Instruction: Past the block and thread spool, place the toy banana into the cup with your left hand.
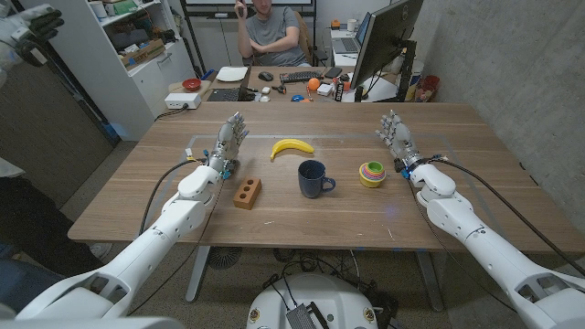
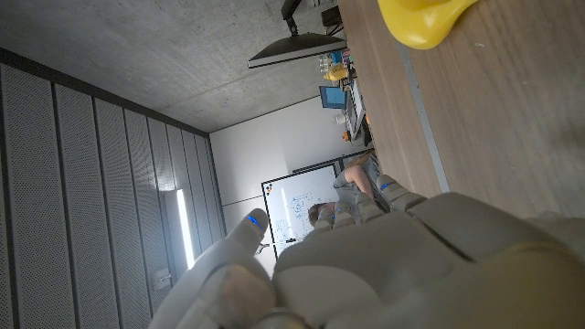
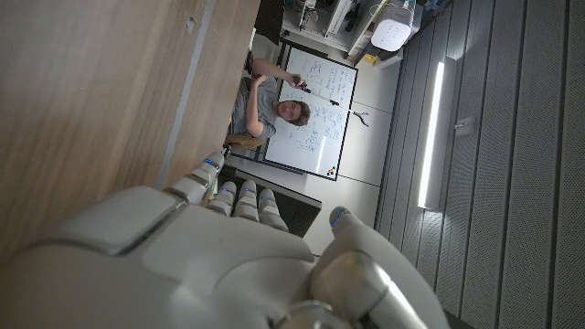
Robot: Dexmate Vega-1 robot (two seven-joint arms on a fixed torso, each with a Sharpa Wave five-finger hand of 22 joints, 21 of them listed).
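My left robot hand hangs released beside the toy banana; a careless reach risks knocking the cup.

The setting is an office or robotics lab workspace. A wooden table stands in the foreground. Behind it is a second desk carrying a keyboard, a white plate and small cluttered items. A large monitor stands at the right, with a laptop beyond it. A person sits at the far desk. White shelving lines the left side. The wrist views show a whiteboard with writing, grey ribbed wall panels, a strip light and a bare concrete surface.
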